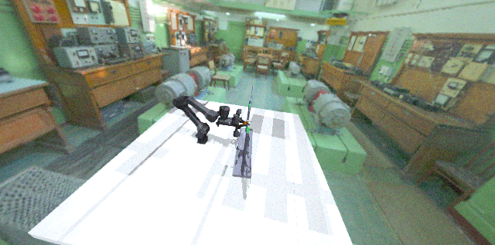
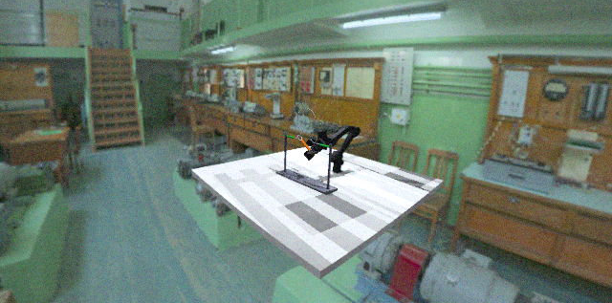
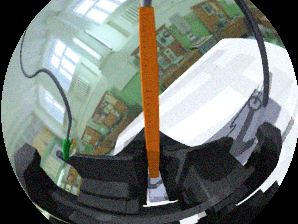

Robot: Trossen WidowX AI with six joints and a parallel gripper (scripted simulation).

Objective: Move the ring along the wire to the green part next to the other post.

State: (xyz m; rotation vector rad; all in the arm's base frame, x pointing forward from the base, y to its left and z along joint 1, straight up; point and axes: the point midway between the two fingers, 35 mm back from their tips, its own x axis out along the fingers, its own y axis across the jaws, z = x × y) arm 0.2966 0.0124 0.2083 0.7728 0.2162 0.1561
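The handle [image 1: 245, 123] [image 2: 304, 144] [image 3: 150, 95] is orange, the arm [image 1: 195, 117] [image 2: 346, 137] black, the wire's ends green, the table [image 1: 162, 183] [image 2: 382, 198] [image 3: 200, 85] white with grey patches

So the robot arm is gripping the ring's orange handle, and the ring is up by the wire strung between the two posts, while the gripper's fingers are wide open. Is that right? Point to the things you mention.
Not quite: the fingers are not wide open. The wrist view shows the gripper [image 1: 246, 123] [image 2: 308, 154] [image 3: 148, 129] shut on the orange handle [image 1: 245, 123] [image 2: 305, 144] [image 3: 150, 95]. The rest stands.
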